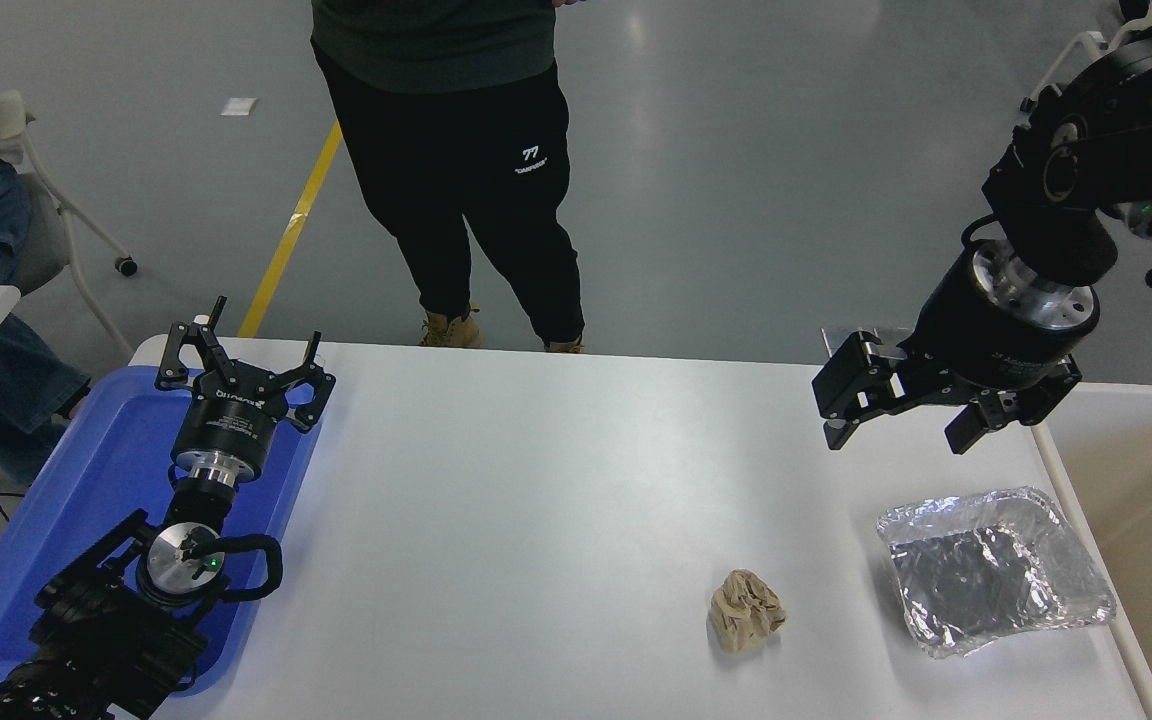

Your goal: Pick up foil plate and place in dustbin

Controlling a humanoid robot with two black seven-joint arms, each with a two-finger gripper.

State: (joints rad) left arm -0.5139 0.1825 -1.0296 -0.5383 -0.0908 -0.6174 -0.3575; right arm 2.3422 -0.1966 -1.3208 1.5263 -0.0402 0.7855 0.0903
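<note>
One foil plate (pixel 994 570) lies flat near the right end of the white table (pixel 556 480), untouched and empty — nothing of the job appears done yet. The shiny, crinkled tray sits close to the table's right edge, just beside the white rim of the dustbin (pixel 1086 545), whose tan interior fills the frame's right margin. Above and beyond the plate, well clear of it, the right gripper (pixel 896 420) hangs in the air with its jaws spread and nothing between them. A crumpled brown paper ball (pixel 746 611) rests on the table to the plate's left, apart from it. At the far left the left gripper (pixel 241 365), fingers parted and empty, is parked over a blue tray (pixel 86 480). A person in dark trousers (pixel 476 190) stands at the table's far side; another sits at the upper left. By the look of things every step remains — the descent, the grasp, the lift and the short carry rightward over the rim.
</note>
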